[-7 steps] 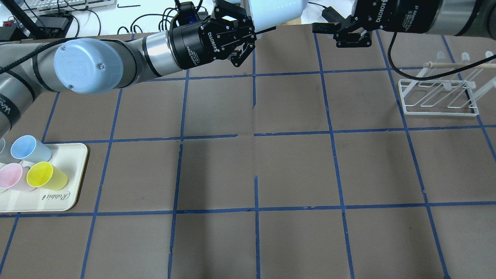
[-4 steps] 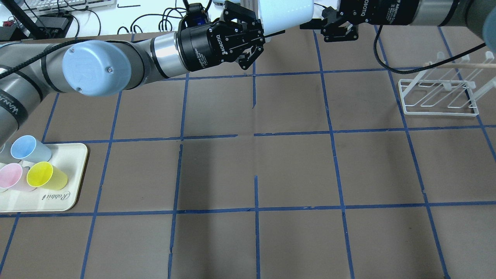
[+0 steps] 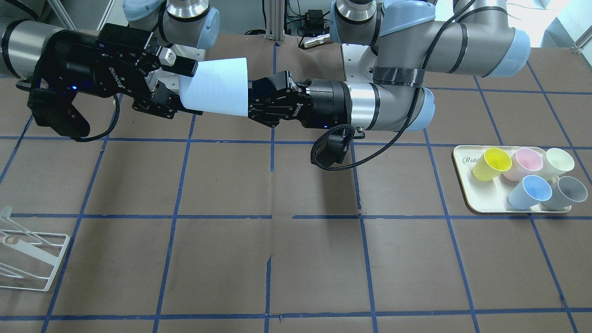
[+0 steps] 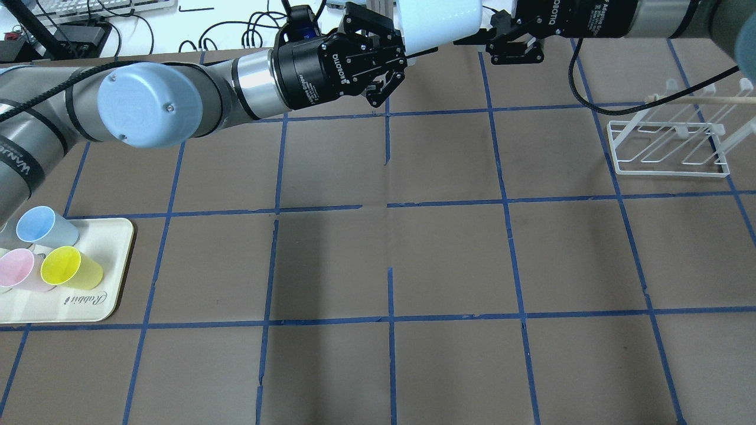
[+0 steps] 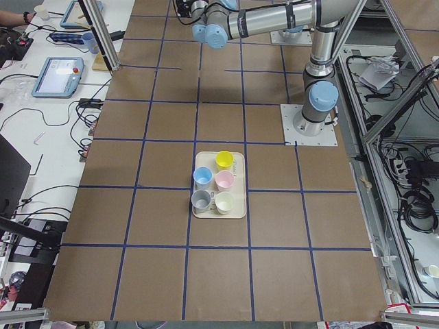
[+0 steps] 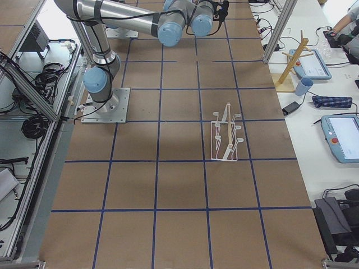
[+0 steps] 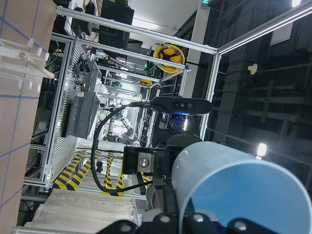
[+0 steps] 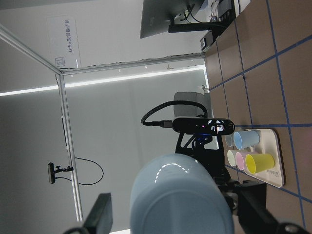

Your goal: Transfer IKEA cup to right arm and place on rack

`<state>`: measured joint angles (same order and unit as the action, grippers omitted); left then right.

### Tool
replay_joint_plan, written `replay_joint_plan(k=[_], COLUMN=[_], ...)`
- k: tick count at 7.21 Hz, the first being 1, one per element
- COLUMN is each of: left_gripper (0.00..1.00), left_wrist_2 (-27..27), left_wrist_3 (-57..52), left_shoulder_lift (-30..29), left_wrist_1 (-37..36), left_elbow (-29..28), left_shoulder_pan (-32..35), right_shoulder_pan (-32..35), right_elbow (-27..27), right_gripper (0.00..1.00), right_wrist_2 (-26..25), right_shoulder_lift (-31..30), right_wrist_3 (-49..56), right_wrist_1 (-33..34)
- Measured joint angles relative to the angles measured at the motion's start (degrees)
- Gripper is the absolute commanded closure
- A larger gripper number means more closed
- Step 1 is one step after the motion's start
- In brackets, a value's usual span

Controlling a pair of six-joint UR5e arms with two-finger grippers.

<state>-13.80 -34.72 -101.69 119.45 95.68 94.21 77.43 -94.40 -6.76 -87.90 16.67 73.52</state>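
Note:
The IKEA cup point(image 3: 217, 85) is pale blue and lies on its side in the air over the table's far middle; it also shows in the overhead view point(image 4: 437, 20). My left gripper point(image 3: 249, 102) is shut on its wide rim end, also seen from overhead point(image 4: 394, 56). My right gripper point(image 3: 178, 84) is open, its fingers straddling the cup's narrow base. In the right wrist view the cup point(image 8: 180, 195) sits between the fingers point(image 8: 101, 214) with gaps on both sides. The white wire rack point(image 4: 670, 159) stands at the right, also seen from across the table point(image 3: 27, 259).
A cream tray point(image 4: 88, 301) at the near left holds several cups, among them a like blue cup point(image 4: 44, 226), a yellow cup point(image 4: 71, 265) and a pink one. A black cable loop point(image 3: 330, 150) hangs under the left wrist. Blue tape lines grid the brown table.
My left gripper has moved right with the cup. My right gripper has moved left, and its open fingers now lie around the cup's base.

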Motion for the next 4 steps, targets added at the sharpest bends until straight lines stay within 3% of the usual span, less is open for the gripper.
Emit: replay_joint_plan(k=[2, 3, 4], left_gripper=[1.00, 1.00, 0.73], left_wrist_2=[0.00, 0.00, -0.05], left_wrist_3=[0.00, 0.00, 0.00], left_shoulder_lift=[0.00, 0.03, 0.08], left_wrist_1=[0.03, 0.01, -0.03], left_elbow=[-0.01, 0.04, 0.13], left_shoulder_pan=[-0.01, -0.02, -0.04], right_shoulder_pan=[0.00, 0.00, 0.00], right_elbow=[-0.13, -0.06, 0.06], right_gripper=[0.39, 0.48, 0.52], right_wrist_2=[-0.54, -0.60, -0.65], right_shoulder_lift=[-0.29, -0.32, -0.32], right_wrist_3=[-0.39, -0.55, -0.73], right_wrist_1=[-0.10, -0.09, -0.13])
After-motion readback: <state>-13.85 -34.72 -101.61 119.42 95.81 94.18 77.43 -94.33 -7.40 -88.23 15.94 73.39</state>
